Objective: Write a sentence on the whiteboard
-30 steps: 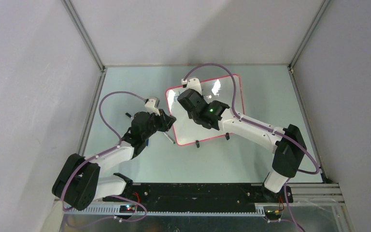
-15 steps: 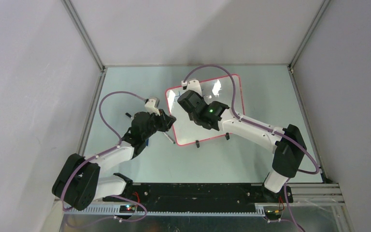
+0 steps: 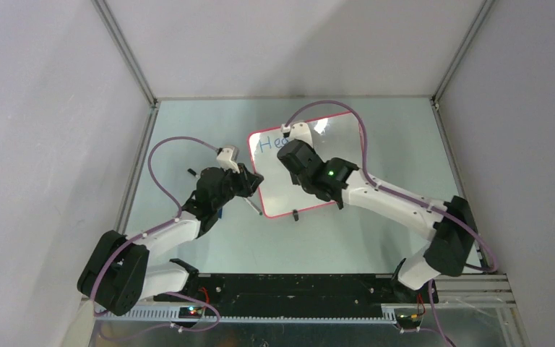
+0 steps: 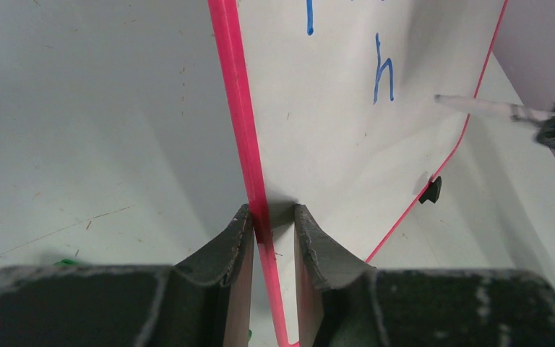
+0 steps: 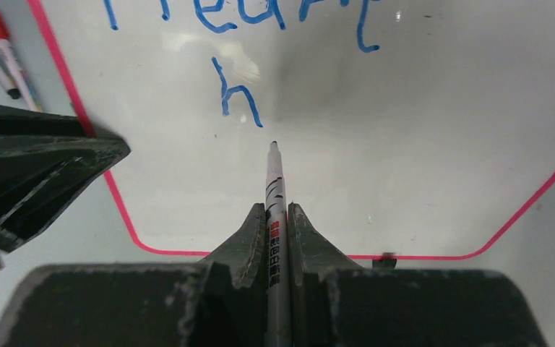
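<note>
The whiteboard (image 3: 278,195) sat mid-worktop (image 3: 209,123), nearer the far edge. Left jaws, narrowly parted, pinched its red frame; right jaws clamped a marker (image 5: 274,181) below the blue sentence (image 5: 222,94).

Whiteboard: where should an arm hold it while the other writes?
Probably best to grip the whiteboard by its thin red frame at the left edge, coming from the left with jaws straddling the rim, as the left gripper does. The rim is slim enough to pinch, and the face is free for the marker in the right gripper.
</note>
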Tool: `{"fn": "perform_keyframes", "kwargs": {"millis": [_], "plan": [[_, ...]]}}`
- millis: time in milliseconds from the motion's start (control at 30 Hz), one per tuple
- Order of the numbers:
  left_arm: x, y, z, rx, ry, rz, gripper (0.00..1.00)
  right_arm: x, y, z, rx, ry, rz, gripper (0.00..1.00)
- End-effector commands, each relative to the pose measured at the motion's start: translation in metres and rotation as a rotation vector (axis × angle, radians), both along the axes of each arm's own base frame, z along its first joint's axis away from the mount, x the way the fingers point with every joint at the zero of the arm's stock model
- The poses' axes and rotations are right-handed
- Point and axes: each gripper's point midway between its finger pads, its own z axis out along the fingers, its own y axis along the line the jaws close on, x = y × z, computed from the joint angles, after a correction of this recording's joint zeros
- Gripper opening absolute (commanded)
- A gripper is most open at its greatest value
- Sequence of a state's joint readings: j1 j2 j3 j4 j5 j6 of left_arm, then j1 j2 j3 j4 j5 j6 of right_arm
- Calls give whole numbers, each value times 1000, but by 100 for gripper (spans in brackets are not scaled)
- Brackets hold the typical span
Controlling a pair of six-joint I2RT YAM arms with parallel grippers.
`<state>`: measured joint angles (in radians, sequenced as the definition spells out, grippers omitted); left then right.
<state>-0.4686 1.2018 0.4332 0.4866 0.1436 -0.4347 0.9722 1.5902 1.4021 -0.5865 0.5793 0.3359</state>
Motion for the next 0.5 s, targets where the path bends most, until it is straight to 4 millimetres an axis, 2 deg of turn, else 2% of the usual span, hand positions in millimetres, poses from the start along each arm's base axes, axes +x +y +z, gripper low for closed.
{"fn": "perform_keyframes", "kwargs": {"millis": [0,33,67,100,133,233,467], "plan": [[6,0,15,30,-61,2,24,-4,-3,58,152,-149,5,0],[6,0,14,30,-60,2,24,-6,-7,53,145,-153,5,0],[6,0,15,30,-62,1,24,-6,-8,63,173,-183,5,0],[6,0,15,30,-61,1,24,-7,-11,57,166,-186,3,0],[6,0,15,28,-61,0,24,-6,-12,66,193,-216,4,0],[6,-1,14,26,-59,-2,24,-7,-18,65,199,-247,-5,0],[5,-3,15,18,-57,-8,24,-9,-20,68,197,-277,-12,0]]}}
